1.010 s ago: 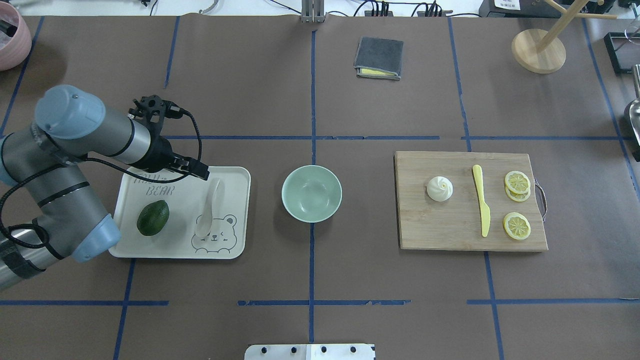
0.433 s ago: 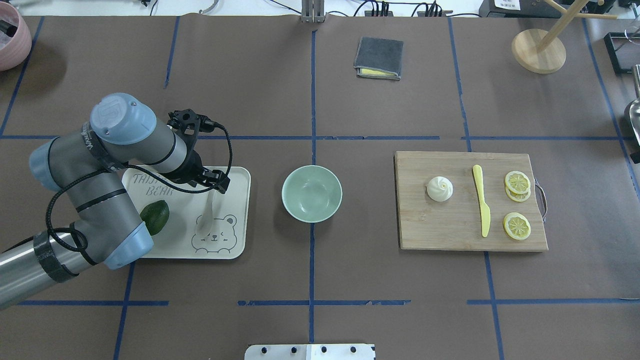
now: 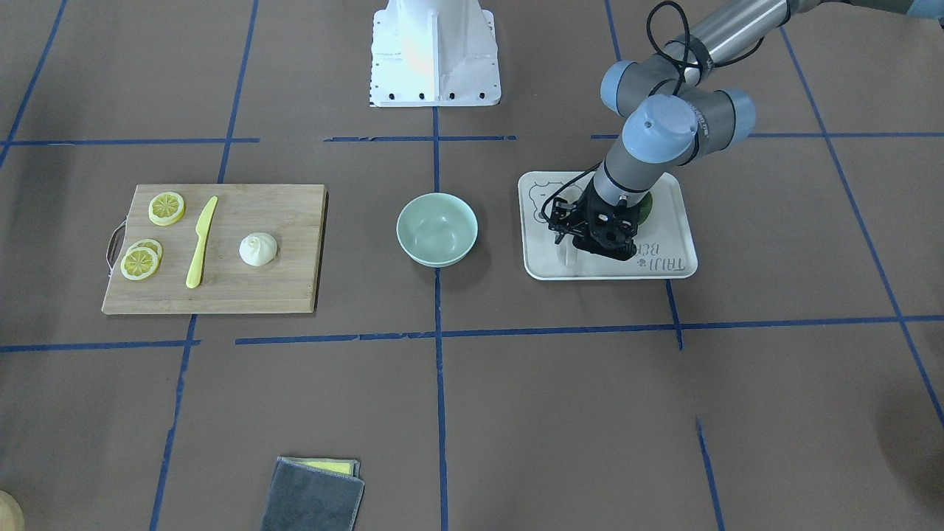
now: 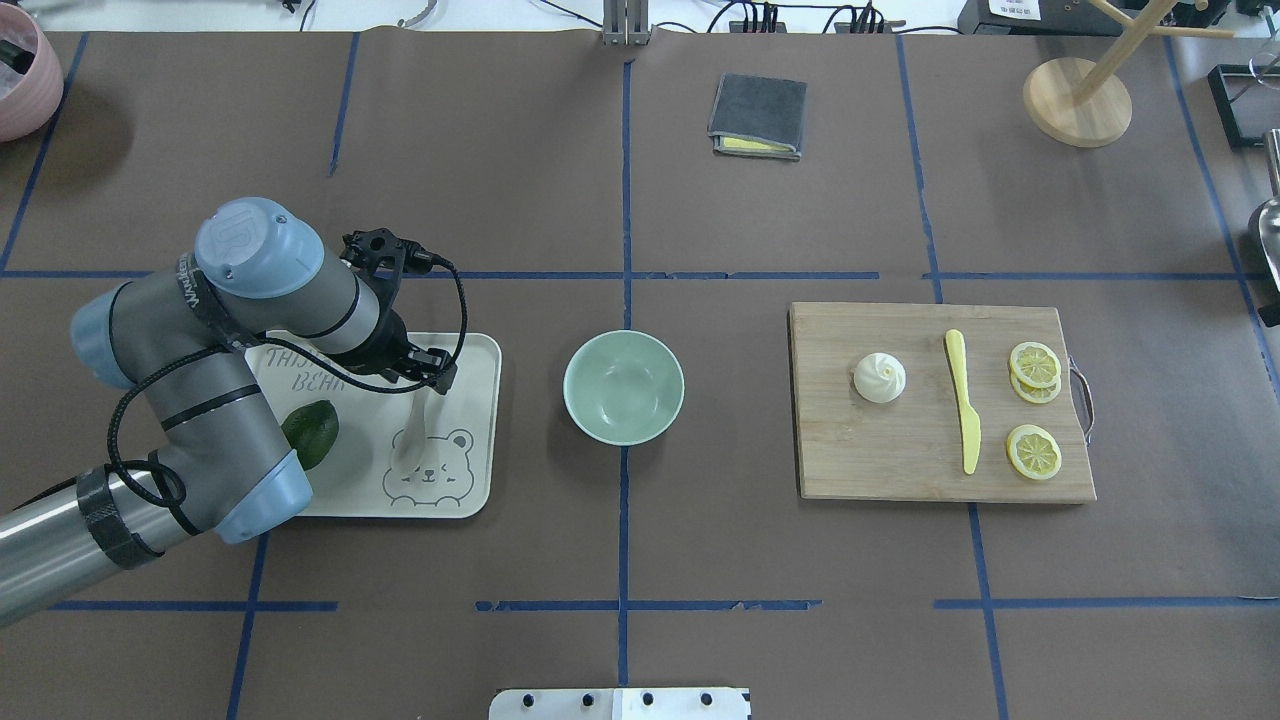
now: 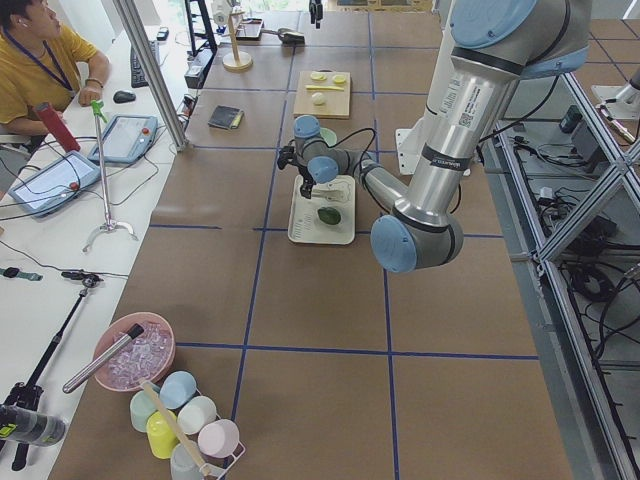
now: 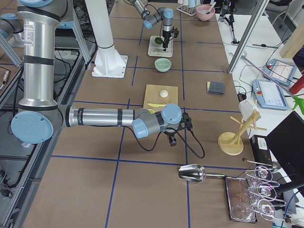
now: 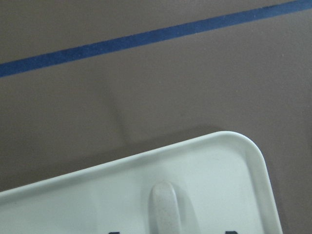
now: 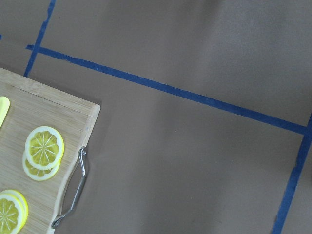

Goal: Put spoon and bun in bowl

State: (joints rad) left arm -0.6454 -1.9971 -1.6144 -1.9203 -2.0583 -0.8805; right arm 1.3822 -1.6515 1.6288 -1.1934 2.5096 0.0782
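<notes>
Spoon [image 4: 412, 430] and bun [image 4: 879, 378] are both outside the empty bowl [image 4: 623, 390] — the spoon lies on the tray [image 4: 480, 420] to its left, under the left gripper [image 4: 432, 378], whose fingers I cannot tell apart or together, and the bun sits on the board [image 4: 880, 460] to its right — so both moves are left.

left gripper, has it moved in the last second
Yes. In the overhead view the left gripper has shifted right along the tray's far edge, toward the bowl, and now sits over the spoon's handle end.
</notes>
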